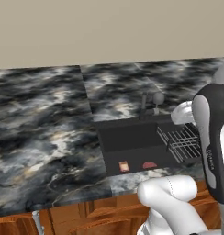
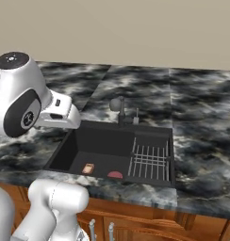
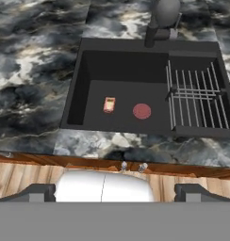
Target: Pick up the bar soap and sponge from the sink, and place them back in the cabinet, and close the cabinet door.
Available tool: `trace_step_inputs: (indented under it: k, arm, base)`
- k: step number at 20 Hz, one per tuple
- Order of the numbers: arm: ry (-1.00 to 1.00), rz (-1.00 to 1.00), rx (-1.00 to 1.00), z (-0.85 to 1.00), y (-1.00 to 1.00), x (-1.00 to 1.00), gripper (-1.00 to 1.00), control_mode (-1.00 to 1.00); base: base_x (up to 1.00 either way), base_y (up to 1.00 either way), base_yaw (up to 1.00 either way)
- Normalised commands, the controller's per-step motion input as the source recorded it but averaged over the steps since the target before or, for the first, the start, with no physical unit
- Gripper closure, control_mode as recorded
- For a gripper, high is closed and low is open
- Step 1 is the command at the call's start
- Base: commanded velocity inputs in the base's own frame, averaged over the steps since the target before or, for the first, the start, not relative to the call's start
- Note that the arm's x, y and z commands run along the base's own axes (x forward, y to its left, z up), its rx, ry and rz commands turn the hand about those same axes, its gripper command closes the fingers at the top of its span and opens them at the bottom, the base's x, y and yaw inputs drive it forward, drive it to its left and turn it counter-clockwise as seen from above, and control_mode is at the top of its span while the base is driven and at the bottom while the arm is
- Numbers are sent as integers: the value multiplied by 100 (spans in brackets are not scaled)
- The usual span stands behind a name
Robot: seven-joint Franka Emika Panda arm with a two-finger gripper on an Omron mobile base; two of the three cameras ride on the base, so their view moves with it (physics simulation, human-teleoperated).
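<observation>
A: Any writing you can read here, on the black recessed sink (image 3: pixel 121 101) or the dark marbled stone worktop (image 1: pixel 40 137)?

B: None. There is a faint pale marking on the dark grey panel of the white robot arm (image 1: pixel 210 158) in the left base view, but it is too small and blurred to read.

A: And the small orange rectangle (image 3: pixel 109 104) in the basin?

B: No legible label.

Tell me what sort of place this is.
A rendered kitchen, by the look of it: a black sink with a dark faucet and wire rack is set into a marbled dark stone counter, with reddish-brown wooden cabinet fronts below.
</observation>
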Motion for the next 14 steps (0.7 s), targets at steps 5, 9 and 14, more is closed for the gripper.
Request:
trace_step_inputs:
  k: [5,9,14]
  arm:
    - [1,0,0,-36,17,49,-100,-100]
    - [3,0,0,-26,2,41,-100,-100]
    - [3,0,0,-39,11,39,-100,-100]
  base:
    - [0,0,0]
    - [0,0,0]
    - [0,0,0]
